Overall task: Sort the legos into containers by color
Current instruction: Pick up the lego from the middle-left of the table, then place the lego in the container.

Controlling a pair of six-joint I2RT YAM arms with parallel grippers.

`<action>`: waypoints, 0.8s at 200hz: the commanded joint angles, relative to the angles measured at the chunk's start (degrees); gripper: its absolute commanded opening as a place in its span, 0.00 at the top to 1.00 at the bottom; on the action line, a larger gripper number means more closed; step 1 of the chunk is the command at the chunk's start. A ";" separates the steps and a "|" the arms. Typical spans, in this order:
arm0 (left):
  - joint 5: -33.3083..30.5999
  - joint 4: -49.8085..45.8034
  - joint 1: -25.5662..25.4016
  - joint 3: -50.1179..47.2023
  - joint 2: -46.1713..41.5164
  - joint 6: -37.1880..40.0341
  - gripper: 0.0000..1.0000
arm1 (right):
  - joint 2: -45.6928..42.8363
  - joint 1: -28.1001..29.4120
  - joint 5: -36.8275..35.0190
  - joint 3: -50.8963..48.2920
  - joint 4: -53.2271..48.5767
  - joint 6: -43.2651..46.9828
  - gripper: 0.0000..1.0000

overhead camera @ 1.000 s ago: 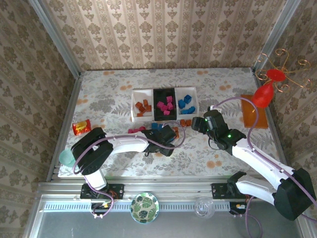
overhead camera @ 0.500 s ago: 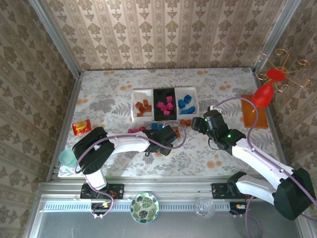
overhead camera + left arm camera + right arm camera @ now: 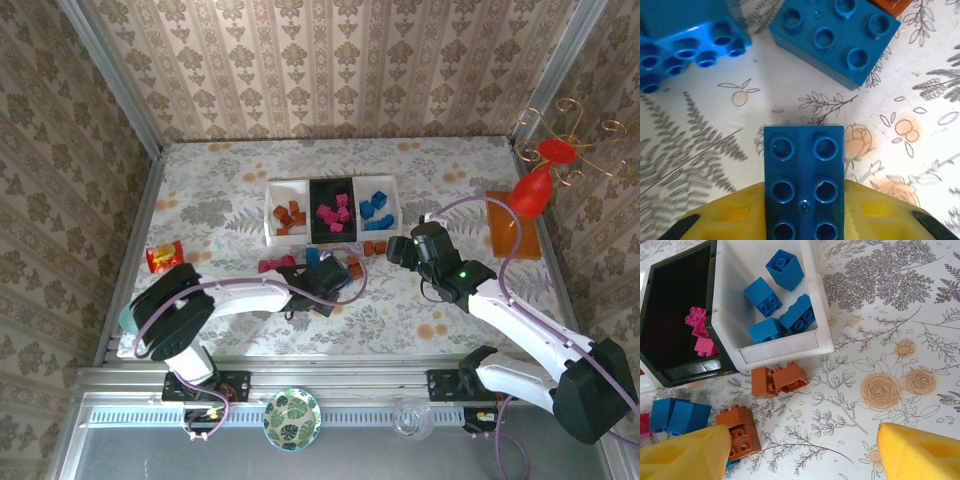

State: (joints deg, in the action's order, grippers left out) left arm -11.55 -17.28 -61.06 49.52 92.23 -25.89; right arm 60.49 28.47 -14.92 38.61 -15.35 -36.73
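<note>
So the left fingers (image 3: 730, 220) are clenched on a blue lego (image 3: 804, 170). They pinch its lower end in the wrist shot, and the rest pokes out past them over the desk (image 3: 765, 100). Two more blue legos (image 3: 835, 37) sit just above it in that frame, not touching it.

The white tray (image 3: 785, 351) holding the blues is at the right end of the tray row, upper middle of the overhead frame. The black tray (image 3: 690, 371) is right up against it. The right fingers (image 3: 685, 455) are released, grasping nothing, hovering over loose brown legos (image 3: 775, 380) just below that white tray.

My worry is that the grip is only on one end, so the lego could swivel or slip on the lift. Also the right arm (image 3: 520, 320) is parked near the drop spot, so a bump looks possible, or a drop into the black tray.
</note>
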 commanded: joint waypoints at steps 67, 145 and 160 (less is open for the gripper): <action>7.68 0.22 9.93 24.27 5.39 5.53 0.69 | -2.20 -0.31 -2.92 -4.17 -0.33 -2.47 0.22; 13.65 -2.67 14.88 54.70 28.95 3.78 0.63 | -4.76 -0.26 -2.31 -5.99 -2.32 -3.00 0.22; 14.16 -3.48 14.84 59.19 32.61 3.15 0.60 | -5.03 -0.26 -2.18 -6.21 -2.60 -2.90 0.21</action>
State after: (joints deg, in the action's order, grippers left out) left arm -0.05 -18.26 -46.35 101.86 120.88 -22.04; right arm 56.73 28.47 -15.90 33.58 -15.97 -38.37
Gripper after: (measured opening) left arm 0.379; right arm 0.785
